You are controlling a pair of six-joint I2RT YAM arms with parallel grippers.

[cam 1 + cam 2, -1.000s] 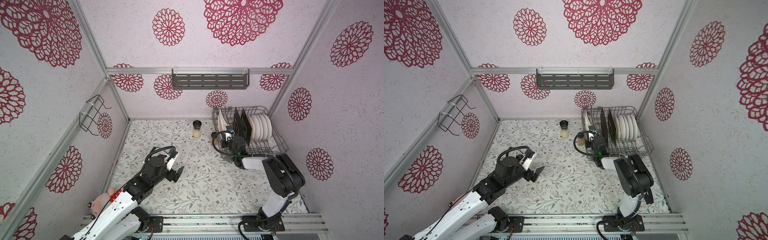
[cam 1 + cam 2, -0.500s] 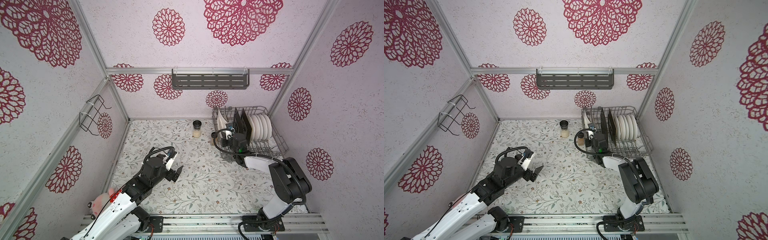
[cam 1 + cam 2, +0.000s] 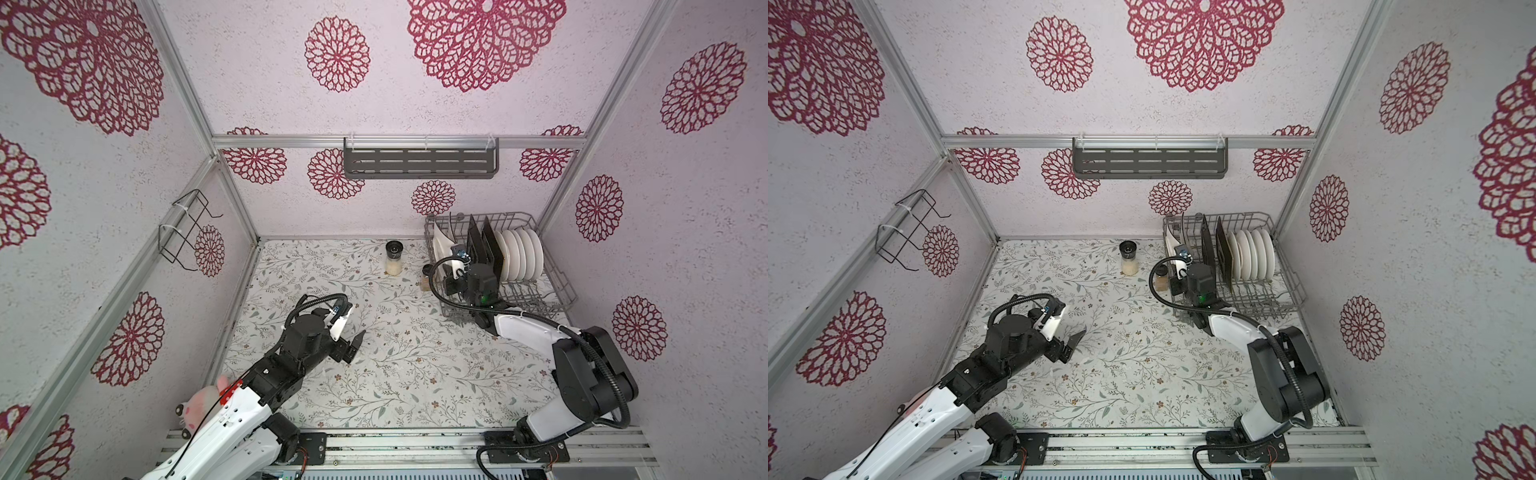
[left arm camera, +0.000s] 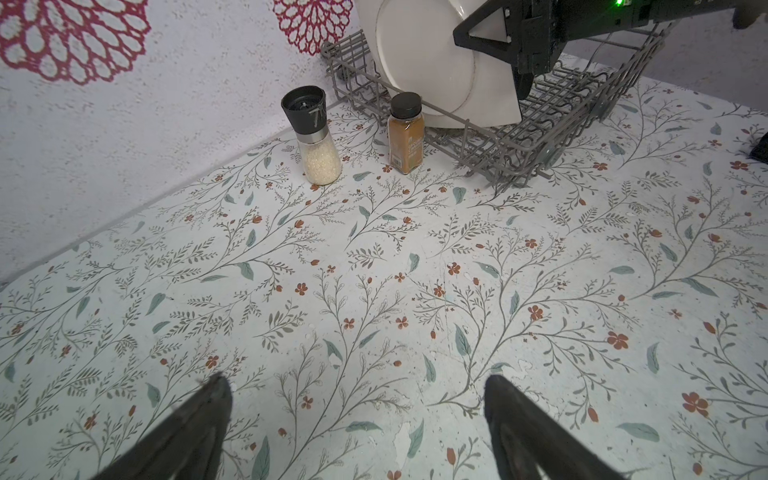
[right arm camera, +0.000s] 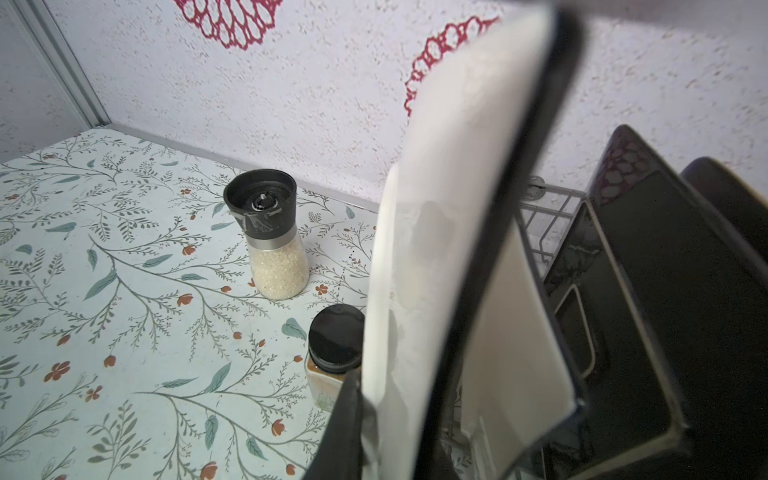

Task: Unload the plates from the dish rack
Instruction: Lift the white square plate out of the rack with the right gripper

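The grey wire dish rack (image 3: 559, 291) (image 3: 1292, 286) stands in the back right corner. Black square plates (image 3: 484, 249) and several round white plates (image 3: 521, 257) stand upright in it. At its left end a cream plate with a dark rim (image 3: 439, 245) (image 4: 428, 62) (image 5: 432, 257) leans tilted. My right gripper (image 3: 451, 268) (image 5: 390, 436) is shut on that plate's edge. Whether the plate's lower edge rests on the wires is unclear. Over the floral table, well left of the rack, my left gripper (image 3: 355, 345) (image 4: 355, 382) is open and holds nothing.
A salt grinder (image 3: 393, 257) and a brown spice jar (image 3: 426, 276) stand just left of the rack. A pink plush toy (image 3: 199, 405) lies by the left arm's base. A grey slotted shelf (image 3: 420, 163) and a black wire holder (image 3: 187, 228) hang on the walls.
The right arm's elbow has swung to the right and its wrist has shifted slightly over the rack, still gripping the cream plate. The left arm has barely moved.
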